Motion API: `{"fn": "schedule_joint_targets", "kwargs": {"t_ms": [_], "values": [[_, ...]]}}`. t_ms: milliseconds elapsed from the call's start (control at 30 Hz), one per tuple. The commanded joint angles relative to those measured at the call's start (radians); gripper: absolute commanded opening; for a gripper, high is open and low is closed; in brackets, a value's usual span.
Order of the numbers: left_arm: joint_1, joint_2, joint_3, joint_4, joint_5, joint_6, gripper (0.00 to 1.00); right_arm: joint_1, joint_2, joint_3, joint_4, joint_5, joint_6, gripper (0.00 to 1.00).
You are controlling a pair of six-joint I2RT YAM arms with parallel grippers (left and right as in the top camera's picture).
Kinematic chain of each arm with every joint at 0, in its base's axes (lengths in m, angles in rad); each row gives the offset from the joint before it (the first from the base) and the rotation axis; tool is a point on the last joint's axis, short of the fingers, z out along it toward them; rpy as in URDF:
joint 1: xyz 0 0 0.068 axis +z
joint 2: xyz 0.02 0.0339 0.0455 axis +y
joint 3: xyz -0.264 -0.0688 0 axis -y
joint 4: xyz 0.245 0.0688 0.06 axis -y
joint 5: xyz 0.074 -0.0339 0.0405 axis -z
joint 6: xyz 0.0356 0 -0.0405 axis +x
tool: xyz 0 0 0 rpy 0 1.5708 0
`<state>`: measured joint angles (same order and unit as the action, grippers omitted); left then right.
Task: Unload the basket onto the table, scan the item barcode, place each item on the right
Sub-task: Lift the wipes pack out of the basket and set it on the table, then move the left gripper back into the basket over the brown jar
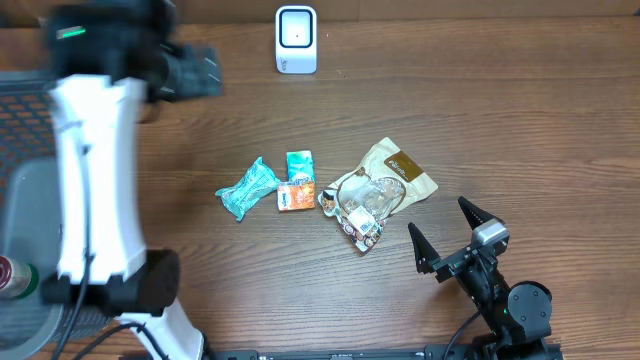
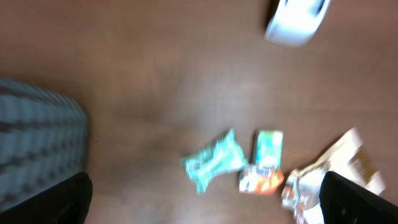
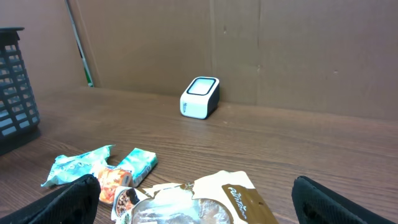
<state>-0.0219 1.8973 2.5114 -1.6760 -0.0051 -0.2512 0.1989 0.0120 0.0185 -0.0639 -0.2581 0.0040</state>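
The white barcode scanner point(image 1: 296, 40) stands at the back of the wooden table, also visible from the right wrist as scanner point(image 3: 200, 97). Loose items lie mid-table: a crumpled teal packet point(image 1: 247, 188), a small teal box point(image 1: 299, 165), an orange pack point(image 1: 296, 196) and a beige-and-brown pouch point(image 1: 388, 180). My left gripper point(image 1: 200, 72) hangs high over the back left, open and empty. Its blurred view looks down on the teal packet point(image 2: 214, 160) and orange pack point(image 2: 260, 179). My right gripper point(image 1: 450, 230) is open near the front right, facing the pouch point(image 3: 217, 199).
A dark mesh basket point(image 1: 22, 120) stands at the left edge, also seen as basket point(image 3: 13, 87) and basket point(image 2: 37, 146). A red-and-green object point(image 1: 10, 278) shows at the far left. A small printed label is on the pouch's front.
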Motion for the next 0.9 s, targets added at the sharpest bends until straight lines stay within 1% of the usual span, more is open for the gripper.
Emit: {"fn": "schedule_joint_targets", "kwargs": {"t_ms": [0, 67, 167, 267, 333, 400, 500, 633, 700, 767, 867], "values": [[0.058, -0.097, 0.110, -0.013, 0.076, 0.122, 1.00, 0.004, -0.009, -0.011, 0.005, 0.002, 0.004, 1.00], [0.105, -0.148, 0.115, -0.014, 0.026, 0.095, 1.00, 0.004, -0.009, -0.011, 0.005, 0.002, 0.004, 1.00], [0.225, -0.218, 0.102, -0.014, -0.067, 0.034, 1.00, 0.004, -0.009, -0.011, 0.005, 0.002, 0.004, 1.00], [0.395, -0.270, 0.050, -0.014, -0.063, -0.030, 1.00, 0.004, -0.009, -0.011, 0.005, 0.002, 0.004, 1.00], [0.515, -0.303, -0.025, -0.014, -0.038, -0.051, 0.99, 0.004, -0.009, -0.011, 0.005, 0.002, 0.004, 1.00], [0.625, -0.332, -0.137, -0.014, -0.040, -0.064, 0.99, 0.004, -0.009, -0.011, 0.005, 0.002, 0.004, 1.00], [0.744, -0.345, -0.312, -0.010, -0.049, -0.071, 1.00, 0.004, -0.009, -0.011, 0.005, 0.002, 0.003, 1.00], [0.835, -0.344, -0.526, 0.078, -0.051, -0.071, 0.98, 0.004, -0.009, -0.011, 0.005, 0.002, 0.004, 1.00], [0.857, -0.344, -0.624, 0.164, -0.002, -0.071, 0.98, 0.004, -0.009, -0.011, 0.005, 0.002, 0.004, 1.00], [0.866, -0.344, -0.709, 0.252, 0.005, -0.071, 0.97, 0.004, -0.009, -0.011, 0.005, 0.002, 0.004, 1.00], [0.866, -0.344, -0.799, 0.333, -0.052, -0.072, 0.99, 0.004, -0.009, -0.011, 0.005, 0.002, 0.004, 1.00]]}}
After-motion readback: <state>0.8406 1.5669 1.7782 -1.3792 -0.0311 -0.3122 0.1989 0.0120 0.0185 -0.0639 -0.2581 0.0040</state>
